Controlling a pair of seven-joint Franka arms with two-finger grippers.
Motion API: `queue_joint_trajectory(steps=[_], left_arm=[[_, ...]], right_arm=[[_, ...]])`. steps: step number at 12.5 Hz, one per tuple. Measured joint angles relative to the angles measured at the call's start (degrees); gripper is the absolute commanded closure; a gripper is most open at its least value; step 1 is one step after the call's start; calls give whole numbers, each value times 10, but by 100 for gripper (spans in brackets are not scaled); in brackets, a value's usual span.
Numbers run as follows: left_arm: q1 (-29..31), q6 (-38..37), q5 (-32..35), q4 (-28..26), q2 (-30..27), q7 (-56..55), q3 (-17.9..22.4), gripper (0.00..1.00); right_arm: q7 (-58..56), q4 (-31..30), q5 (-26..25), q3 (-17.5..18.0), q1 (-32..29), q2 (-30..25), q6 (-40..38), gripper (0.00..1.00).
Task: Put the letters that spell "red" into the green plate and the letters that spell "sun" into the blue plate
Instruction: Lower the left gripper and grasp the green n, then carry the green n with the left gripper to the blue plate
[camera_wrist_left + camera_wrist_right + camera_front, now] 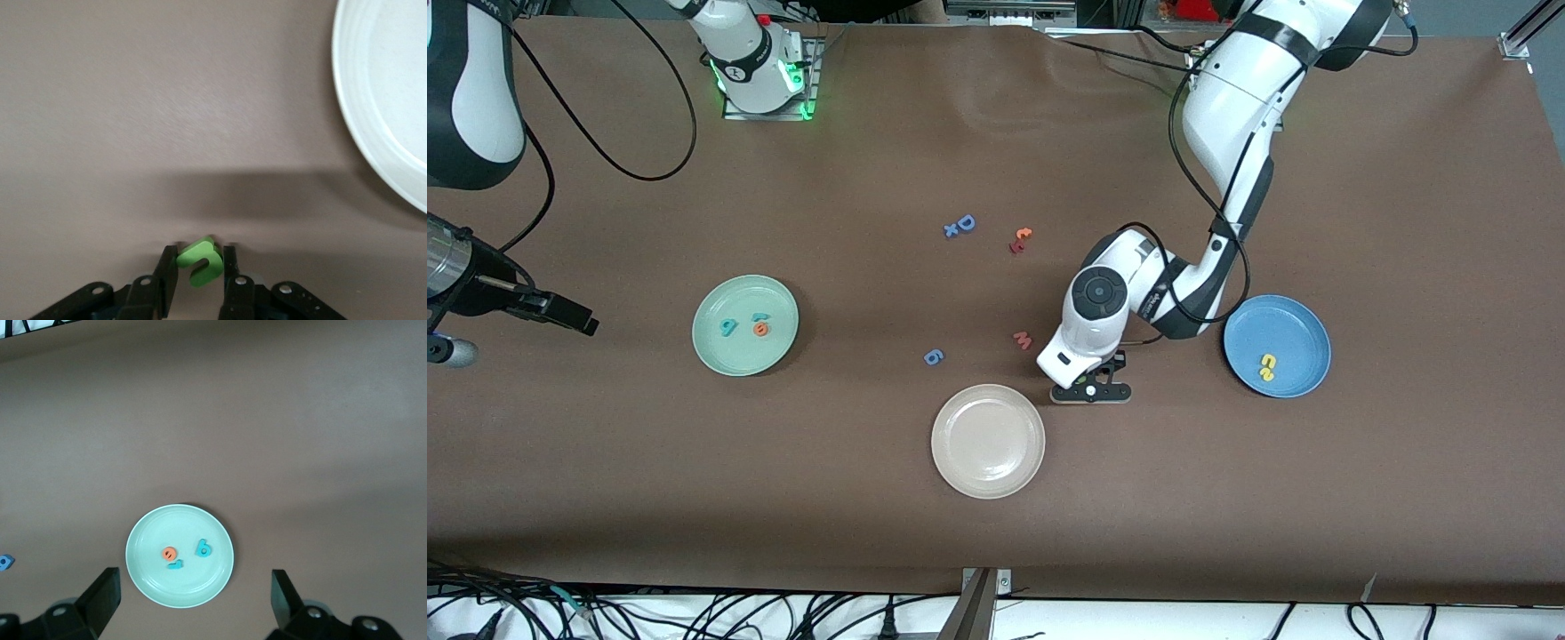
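Nearest the front camera sits the cream plate (pixel 988 441); in the left wrist view only part of its rim (pixel 373 133) shows, the rest cut off. Just beside it, toward the left arm's end, the left claw (pixel 1091 388) is down at the desk (pixel 1227 516), pinched narrow on the green n (pixel 199 261) — from the front the letter is hidden under the wrist. A little farther lie the blue 6 (pixel 933 357) and the pink m (pixel 1023 340).

The blue plate (pixel 1307 338) holds the yellow s and u (pixel 1268 366), touching; which is which is hard to tell. At the right arm's end, the green plate (pixel 734 351) carries the teal d (pixel 729 328), the orange e (pixel 760 329) and the thin teal r (pixel 175 565) — from the front the r is barely visible.

The right claw (pixel 193 600) waits spread wide and empty, up over the desk's edge, its arm partly cut off.

Farthest are the blue D (pixel 961 226) and the red-orange pair (pixel 1020 240).
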Motion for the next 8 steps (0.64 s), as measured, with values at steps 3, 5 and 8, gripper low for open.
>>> queue_joint_trajectory(steps=[3, 5, 8], left_arm=[[20, -57, 0, 1, -25, 65, 0, 78], [40, -106, 0, -3, -56, 121, 0, 78], [92, -126, 0, -50, -117, 212, -1, 78]], right_arm=[[0, -1, 0, 0, 0, 0, 0, 0], [0, -1, 0, 0, 0, 0, 0, 0], [0, -2, 0, 0, 0, 0, 0, 0]])
